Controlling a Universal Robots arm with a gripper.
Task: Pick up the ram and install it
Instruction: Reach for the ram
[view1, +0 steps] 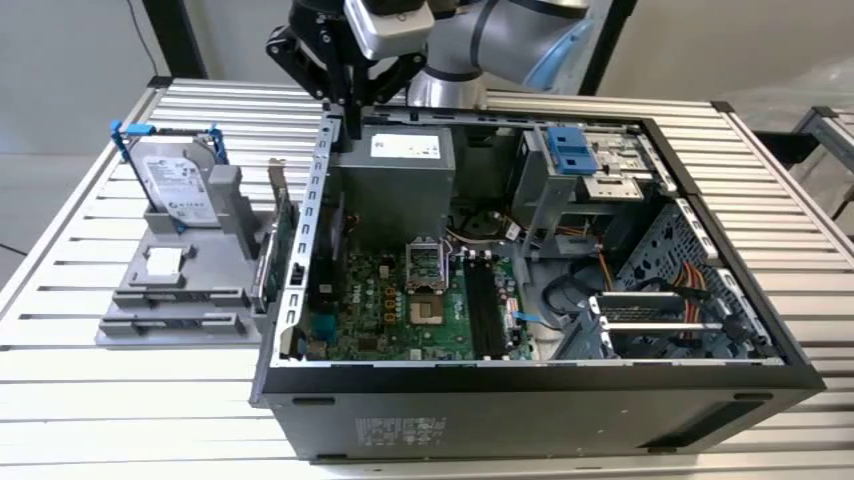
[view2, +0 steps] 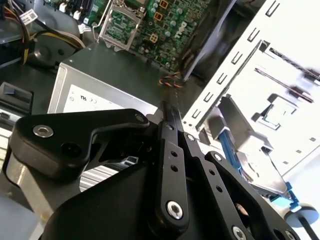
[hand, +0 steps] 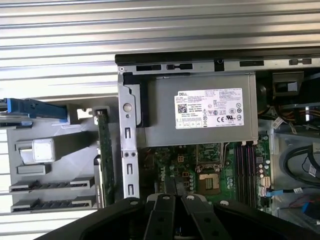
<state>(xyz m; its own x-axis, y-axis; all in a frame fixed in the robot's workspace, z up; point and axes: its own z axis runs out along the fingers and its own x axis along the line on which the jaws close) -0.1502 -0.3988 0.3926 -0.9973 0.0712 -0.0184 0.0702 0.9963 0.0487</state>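
Observation:
My gripper (view1: 354, 122) hangs above the back corner of the open computer case (view1: 534, 366) on the exterior view's left, over the grey power supply (view1: 400, 185). Its black fingers are shut, with nothing visible between them; both wrist views show the same (view2: 169, 112) (hand: 170, 186). Long dark memory slots (view1: 482, 300) (hand: 245, 160) run along the green motherboard (view1: 387, 300) beside the processor socket. The slots are empty; no ram stands in any of them.
A grey holder (view1: 174, 300) (hand: 50, 165) stands beside the case on the exterior view's left. It carries a silver hard drive with blue clips (view1: 180, 180) and a green card with a metal bracket (view1: 274, 240) (hand: 105, 150). Drive cages and cables fill the case's other side.

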